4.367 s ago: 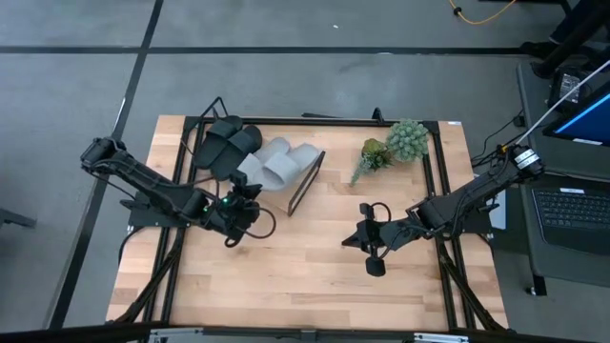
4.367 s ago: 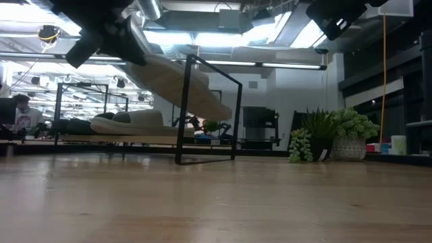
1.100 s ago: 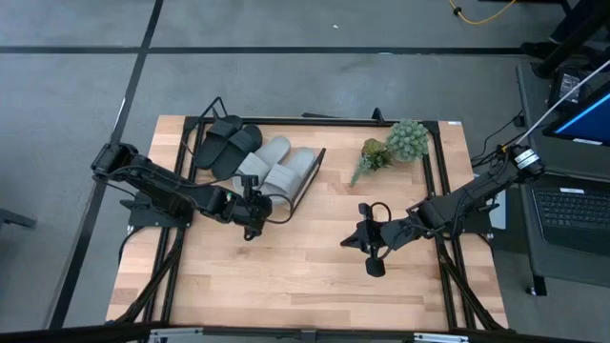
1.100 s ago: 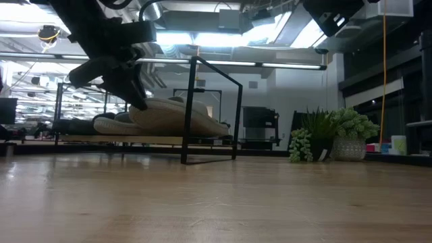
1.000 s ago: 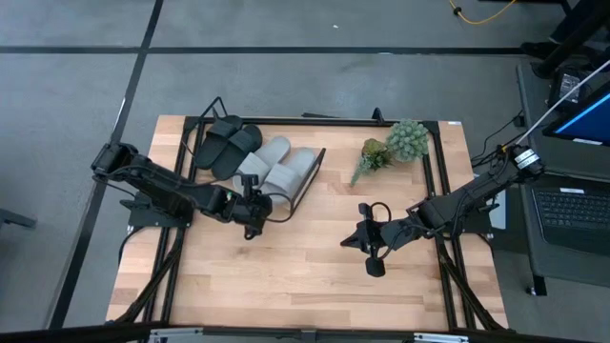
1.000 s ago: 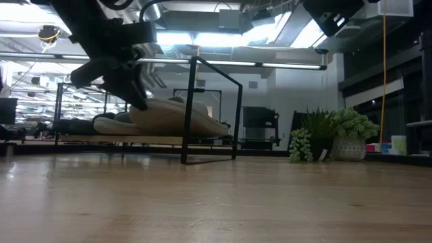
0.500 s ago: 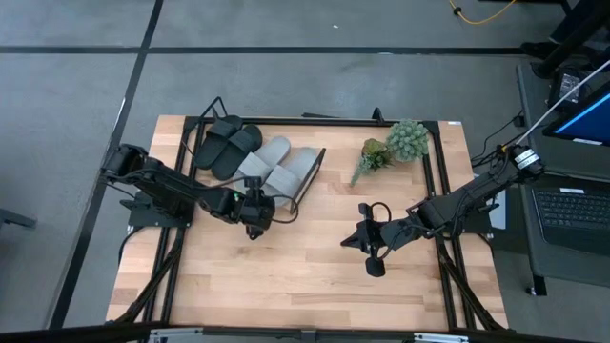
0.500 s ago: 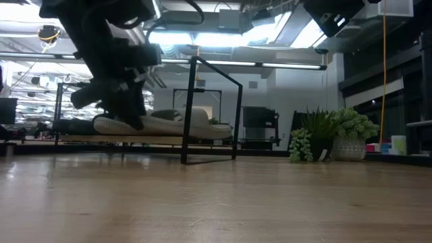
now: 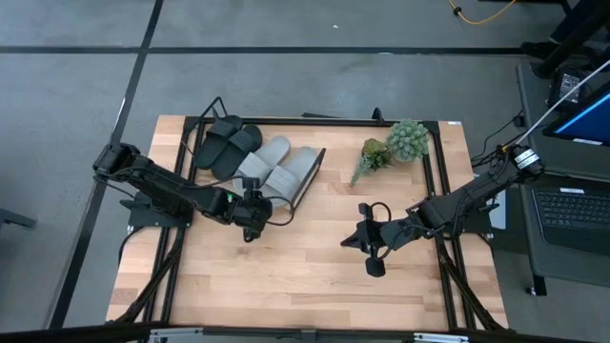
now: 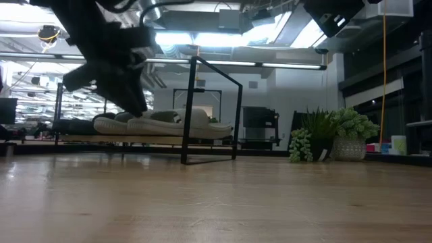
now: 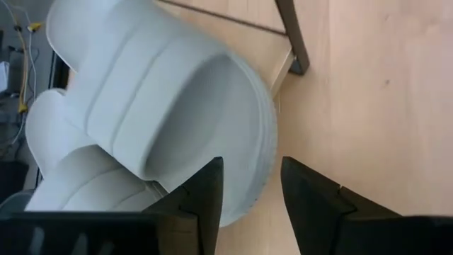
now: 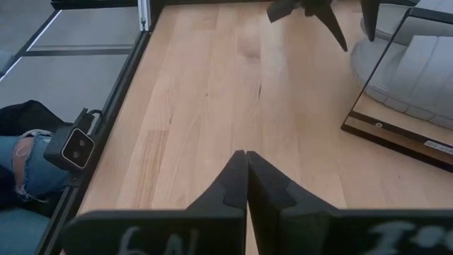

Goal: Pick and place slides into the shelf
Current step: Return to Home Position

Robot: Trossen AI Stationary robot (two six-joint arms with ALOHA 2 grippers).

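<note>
Lying on the wooden shelf (image 12: 396, 119) are smooth, wide-strapped slides (image 9: 274, 166).

my wooden tabletop (image 9: 286, 267) carries the shelf (image 9: 307, 181). on the shelf lie two black slides (image 9: 227, 145) at its left end and two grey slides (image 9: 281, 170) at its right end. well right of the shelf stands a small plant (image 9: 391, 145).
</note>
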